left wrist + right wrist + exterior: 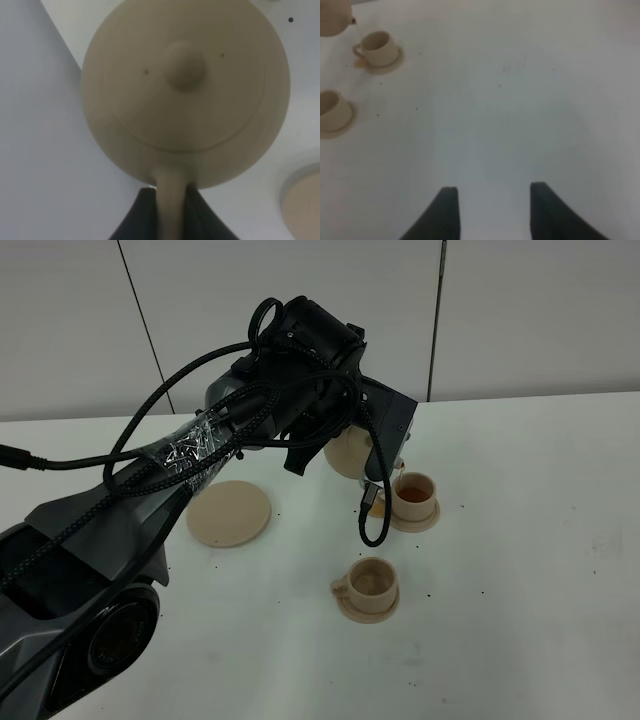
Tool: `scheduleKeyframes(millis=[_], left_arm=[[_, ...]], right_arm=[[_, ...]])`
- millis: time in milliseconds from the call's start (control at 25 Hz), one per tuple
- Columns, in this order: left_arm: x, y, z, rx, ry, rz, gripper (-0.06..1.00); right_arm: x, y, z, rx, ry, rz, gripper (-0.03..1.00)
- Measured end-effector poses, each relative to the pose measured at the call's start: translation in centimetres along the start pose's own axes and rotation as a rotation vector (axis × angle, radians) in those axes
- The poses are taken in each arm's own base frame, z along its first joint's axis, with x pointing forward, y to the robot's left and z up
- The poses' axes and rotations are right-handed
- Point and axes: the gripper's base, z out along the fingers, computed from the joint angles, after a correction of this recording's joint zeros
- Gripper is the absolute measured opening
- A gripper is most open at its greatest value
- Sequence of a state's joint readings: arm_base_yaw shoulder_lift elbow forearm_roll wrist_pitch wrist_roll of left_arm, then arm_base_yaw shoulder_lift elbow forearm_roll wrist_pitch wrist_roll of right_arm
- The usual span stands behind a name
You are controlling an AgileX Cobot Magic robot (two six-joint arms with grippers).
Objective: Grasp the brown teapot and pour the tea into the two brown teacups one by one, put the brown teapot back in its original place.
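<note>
- Left gripper [172, 202]: clamped on loop handle of brown teapot [185, 95], which is raised and tipped toward far teacup [414, 490].
- Brown teapot: rigid, brittle, liquid-laden, likely slick; handle judged the soundest hold.
- Right gripper [492, 197]: jaws apart, empty.

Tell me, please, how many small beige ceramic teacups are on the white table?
2. One teacup, holding brown tea, sits below the tilted round beige ceramic teapot; the other, apparently empty, stands nearer the camera. The dark arm could hide more.
</note>
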State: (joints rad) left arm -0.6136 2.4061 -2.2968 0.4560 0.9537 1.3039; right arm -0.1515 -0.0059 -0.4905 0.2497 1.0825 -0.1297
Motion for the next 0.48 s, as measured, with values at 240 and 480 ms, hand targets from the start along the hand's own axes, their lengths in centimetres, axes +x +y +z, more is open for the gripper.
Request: scheduleKeyframes(millis=[240,480], left_arm=[[0.18,0.05,0.0,-0.005,0.02,0.012,0.17],[-0.17,0.1,-0.17,-0.012,0.026,0.031,0.17]], right_arm=[[0.0,0.0,0.0,0.0,0.0,0.0,0.33],[0.0,0.0,0.0,0.0,0.0,0.0,0.33]])
